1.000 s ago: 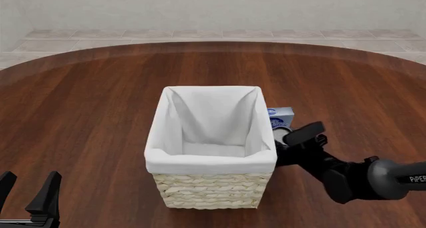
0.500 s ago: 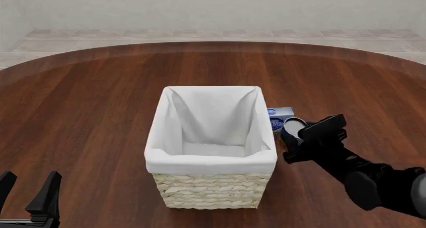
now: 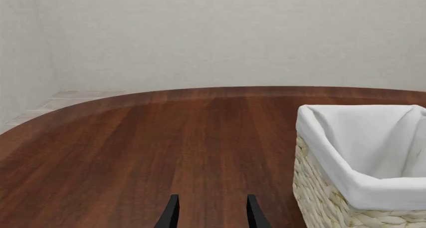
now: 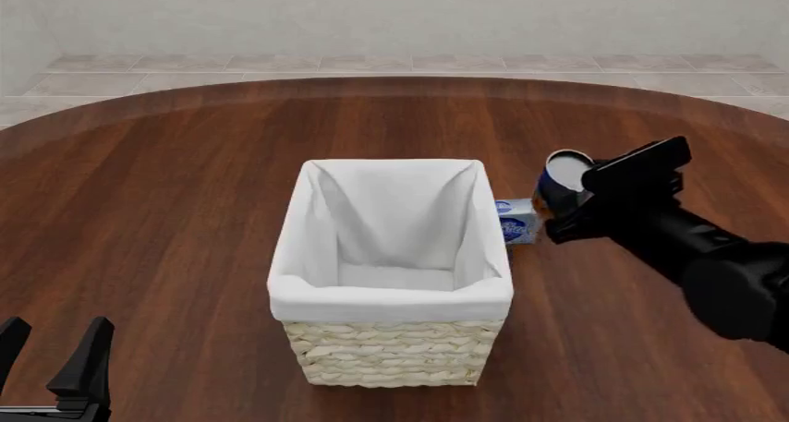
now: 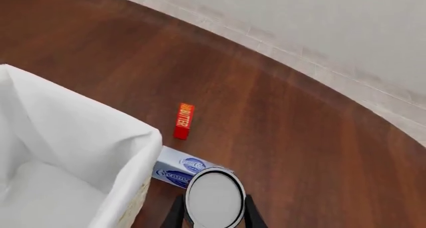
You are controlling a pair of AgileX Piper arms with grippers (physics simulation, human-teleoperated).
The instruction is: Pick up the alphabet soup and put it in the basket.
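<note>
Now the right gripper (image 4: 577,200), clenched on the soup (image 4: 564,178), is lifting it clear of the table, beside the basket (image 4: 390,297); carrying it over the rim comes next. Left gripper (image 3: 210,214) is idling, released.

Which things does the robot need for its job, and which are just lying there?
Needed: small dark-blue tin can in the right claw; big straw basket with white lining.

Lying about: light-blue and white box; small red box.
</note>
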